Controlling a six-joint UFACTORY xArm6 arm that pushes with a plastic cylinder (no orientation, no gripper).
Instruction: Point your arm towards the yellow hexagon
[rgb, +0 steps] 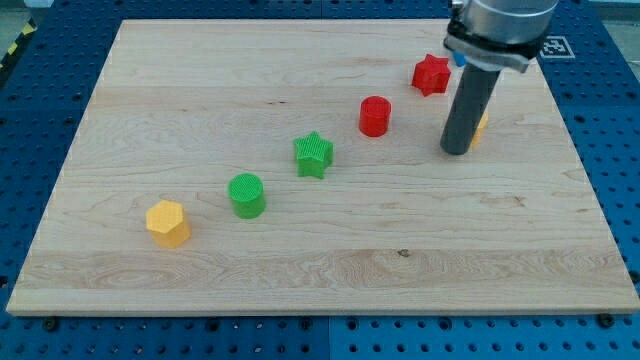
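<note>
- No gripper here; rod only, so no jaw state to tell.
- My tip down on board, view's upper right, touching a partly hidden yellow block.
- Yellow hexagon at view's lower left, well apart.
- Green cylinder, green star, red cylinder, red star lined diagonally betw. them; likely needs a path below that row.

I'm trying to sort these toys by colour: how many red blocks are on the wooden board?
2. The red star lies near the view's top right, left of the dark rod; the red cylinder sits below and left of it. The rod hides part of the board, so another could be concealed.
</note>
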